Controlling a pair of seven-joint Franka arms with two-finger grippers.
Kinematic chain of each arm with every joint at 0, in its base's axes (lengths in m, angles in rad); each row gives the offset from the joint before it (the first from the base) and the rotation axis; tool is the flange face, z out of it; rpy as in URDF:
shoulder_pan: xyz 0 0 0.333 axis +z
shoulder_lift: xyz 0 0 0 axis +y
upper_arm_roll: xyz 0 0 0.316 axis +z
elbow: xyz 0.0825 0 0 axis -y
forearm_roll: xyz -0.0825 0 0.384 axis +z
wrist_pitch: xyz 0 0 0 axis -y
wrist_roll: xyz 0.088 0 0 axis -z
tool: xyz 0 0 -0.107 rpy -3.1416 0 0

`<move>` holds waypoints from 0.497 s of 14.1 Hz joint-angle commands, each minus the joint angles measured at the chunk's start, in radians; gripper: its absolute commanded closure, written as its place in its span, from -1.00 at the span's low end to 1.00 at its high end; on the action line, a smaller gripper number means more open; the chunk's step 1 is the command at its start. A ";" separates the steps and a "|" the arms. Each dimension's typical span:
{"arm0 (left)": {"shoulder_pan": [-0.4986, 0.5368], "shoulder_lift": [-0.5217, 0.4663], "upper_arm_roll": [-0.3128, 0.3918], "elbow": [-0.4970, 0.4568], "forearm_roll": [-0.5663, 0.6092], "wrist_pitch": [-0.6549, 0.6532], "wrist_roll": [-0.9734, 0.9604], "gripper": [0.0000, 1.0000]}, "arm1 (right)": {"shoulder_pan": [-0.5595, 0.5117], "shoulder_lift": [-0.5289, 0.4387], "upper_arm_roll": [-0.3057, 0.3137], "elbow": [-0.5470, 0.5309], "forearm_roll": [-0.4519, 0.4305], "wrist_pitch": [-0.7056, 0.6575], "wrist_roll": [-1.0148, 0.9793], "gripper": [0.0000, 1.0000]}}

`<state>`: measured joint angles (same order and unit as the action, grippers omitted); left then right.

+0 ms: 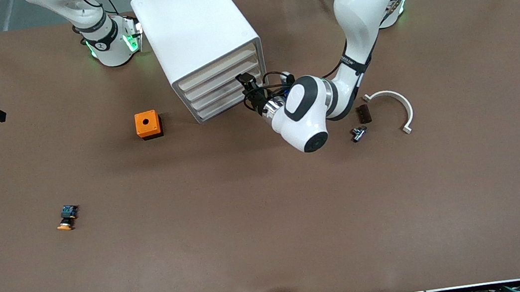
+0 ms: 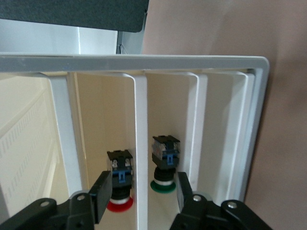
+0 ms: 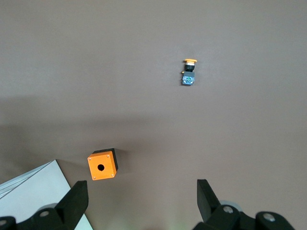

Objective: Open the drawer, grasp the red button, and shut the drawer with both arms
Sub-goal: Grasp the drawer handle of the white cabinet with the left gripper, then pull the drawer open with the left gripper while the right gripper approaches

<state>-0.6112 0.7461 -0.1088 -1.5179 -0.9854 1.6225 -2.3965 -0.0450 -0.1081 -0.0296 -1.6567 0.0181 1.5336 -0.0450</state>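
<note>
A: Where is the left end effector [image 1: 248,88] sitting?

B: It is pressing up to the front of the cabinet [image 1: 198,38], level with the lower drawers. In the left wrist view its fingers [image 2: 101,194] are standing wide apart, straddling one white drawer front [image 2: 140,153], gripping nothing. I judge it is lining up to hook and pull that drawer, which is why it is coming in sideways and low.

A: And the button?

B: The red-capped button [image 2: 120,184] is showing through the pale drawer fronts, inside the cabinet, just beside a green-capped one [image 2: 164,165]. I cannot tell which drawer is holding it. All four drawers are looking closed in the front view.

A: The right end effector [image 3: 141,203]?

B: It is waiting up high, spread wide and empty, looking down over the desk [image 1: 270,225] above the orange box [image 1: 148,124]. Staying clear is leaving room for the left arm.

A: Anything else lying out?

B: An orange-capped button [image 1: 67,217] is lying toward the right arm's end, nearer the front camera. A white curved bracket [image 1: 393,107], a small brown block [image 1: 363,114] and a small metal part [image 1: 358,133] are lying toward the left arm's end.
</note>
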 commanded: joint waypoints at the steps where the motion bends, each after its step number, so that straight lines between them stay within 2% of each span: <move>1: -0.042 0.025 0.001 0.024 -0.038 -0.015 -0.020 -0.19 | -0.007 0.002 0.008 0.009 -0.009 0.005 -0.009 -1.00; 2: -0.048 0.028 0.001 0.022 -0.041 -0.015 -0.020 -0.04 | -0.007 0.001 0.008 0.006 -0.009 0.014 -0.038 -1.00; 6: -0.065 0.047 0.001 0.024 -0.039 -0.015 -0.026 0.04 | -0.009 -0.001 0.007 0.008 -0.006 0.020 -0.049 -1.00; 7: -0.065 0.048 0.003 0.024 -0.039 -0.013 -0.015 0.27 | -0.009 0.002 0.007 0.011 -0.004 0.020 -0.044 -1.00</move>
<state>-0.6753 0.7759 -0.1106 -1.5178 -1.0076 1.6215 -2.4030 -0.0450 -0.1080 -0.0294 -1.6573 0.0180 1.5526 -0.0787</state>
